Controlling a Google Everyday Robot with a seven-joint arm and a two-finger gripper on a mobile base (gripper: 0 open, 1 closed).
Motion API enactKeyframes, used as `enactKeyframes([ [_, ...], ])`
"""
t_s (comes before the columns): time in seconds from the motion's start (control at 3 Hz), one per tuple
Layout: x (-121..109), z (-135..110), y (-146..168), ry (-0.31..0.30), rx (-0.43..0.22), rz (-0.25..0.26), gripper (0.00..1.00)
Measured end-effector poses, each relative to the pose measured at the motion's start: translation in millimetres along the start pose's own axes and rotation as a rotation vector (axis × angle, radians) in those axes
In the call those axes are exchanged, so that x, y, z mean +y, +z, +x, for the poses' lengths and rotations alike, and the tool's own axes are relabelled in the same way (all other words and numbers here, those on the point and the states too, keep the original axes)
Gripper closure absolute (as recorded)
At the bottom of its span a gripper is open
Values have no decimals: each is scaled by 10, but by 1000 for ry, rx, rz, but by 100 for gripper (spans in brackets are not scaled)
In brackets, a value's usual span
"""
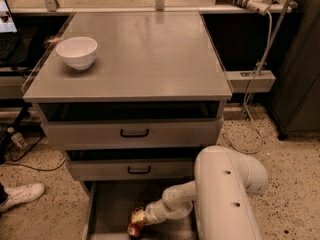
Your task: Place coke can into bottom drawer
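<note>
Red-orange coke can (134,228) sits in our white arm's opening gripper (141,216) low inside the open grey metal bottom drawer (107,209), so only finishing the release remains, we judge.

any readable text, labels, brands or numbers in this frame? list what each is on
Nothing is readable.
coke can, at the hand low in the open bottom drawer: white markings, too blurred to read.
screen at the left edge: content too blurred to read.
bottle on the floor at left: label too small to read.
Drawer fronts, bowl, cabinet top: no markings seen.
</note>
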State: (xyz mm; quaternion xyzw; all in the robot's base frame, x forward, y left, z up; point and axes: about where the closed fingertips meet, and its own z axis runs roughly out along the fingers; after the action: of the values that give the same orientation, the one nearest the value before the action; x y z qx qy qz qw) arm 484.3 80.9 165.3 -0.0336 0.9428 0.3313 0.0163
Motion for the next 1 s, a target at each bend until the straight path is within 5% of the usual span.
enactKeyframes([
  [1.0, 0, 1, 1, 0, 0, 0, 11],
])
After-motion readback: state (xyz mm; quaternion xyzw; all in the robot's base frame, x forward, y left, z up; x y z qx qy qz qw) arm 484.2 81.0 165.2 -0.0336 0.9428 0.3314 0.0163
